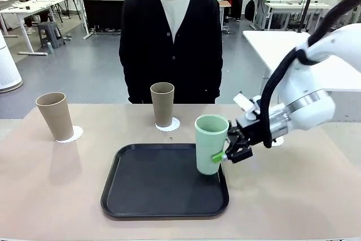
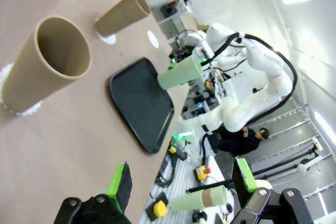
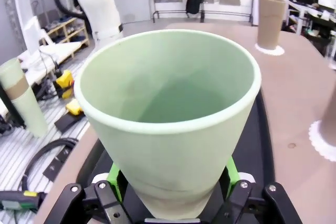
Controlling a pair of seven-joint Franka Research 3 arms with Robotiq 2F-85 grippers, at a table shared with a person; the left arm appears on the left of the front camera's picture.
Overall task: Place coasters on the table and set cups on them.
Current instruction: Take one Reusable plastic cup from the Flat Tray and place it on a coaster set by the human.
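In the front view, the right claw (image 1: 228,152) sits at centre right of the frame, clamped on the lower part of the mint green cup (image 1: 210,144), which stands upright over the right edge of the black tray (image 1: 163,182) (whether its base touches the tray or hangs just above it cannot be told). The tray lies in the lower middle of the frame on the beige counter (image 1: 51,196).

At left of the frame a tan cup (image 1: 54,115) stands on a white coaster (image 1: 72,135). A second tan cup (image 1: 162,104) stands at upper centre on another coaster (image 1: 169,125), just in front of the person in a black cardigan (image 1: 169,38) at the far side. A bit of a third coaster (image 1: 276,141) peeks out behind the right arm's wrist.

The right wrist view looks down into the mint cup (image 3: 168,103), green pads (image 3: 116,179) pressed against its sides near the bottom edge.

In the left wrist view, the left claw (image 2: 181,190) hangs spread wide at the bottom of the frame, holding nothing, well apart from the nearer tan cup (image 2: 47,61) at upper left.
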